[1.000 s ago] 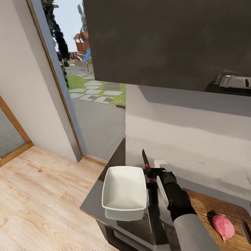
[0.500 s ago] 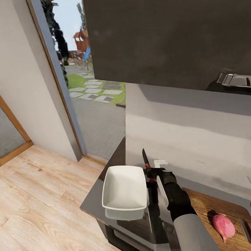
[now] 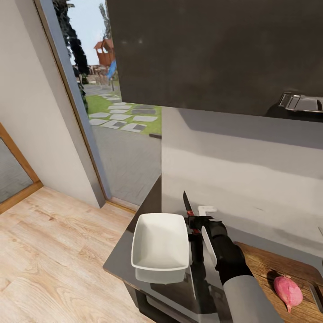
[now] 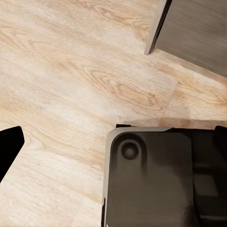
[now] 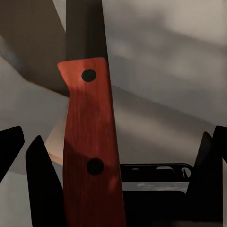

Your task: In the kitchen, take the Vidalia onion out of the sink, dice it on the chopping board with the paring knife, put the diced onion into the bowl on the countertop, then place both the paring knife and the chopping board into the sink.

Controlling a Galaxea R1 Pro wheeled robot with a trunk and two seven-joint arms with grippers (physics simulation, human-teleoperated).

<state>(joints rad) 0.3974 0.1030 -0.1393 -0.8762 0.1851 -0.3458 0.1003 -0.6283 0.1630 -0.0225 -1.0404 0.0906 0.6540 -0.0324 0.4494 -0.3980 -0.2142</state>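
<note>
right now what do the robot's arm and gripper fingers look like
In the head view the right arm has a light grey cylindrical forearm, a glossy black wrist section and a white panel along its side. The right gripper has matte black fingers, wedge-shaped and tapering to points. No cables or markings are visible.

White bowl (image 3: 160,242), red-handled knife (image 5: 90,156)

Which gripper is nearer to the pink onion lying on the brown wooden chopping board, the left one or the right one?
Probably right. The right gripper, holding the red-handled paring knife, is beside the white squarish bowl, apart from the pink onion. The left wrist view faces pale wood floor, away from the counter.
</note>
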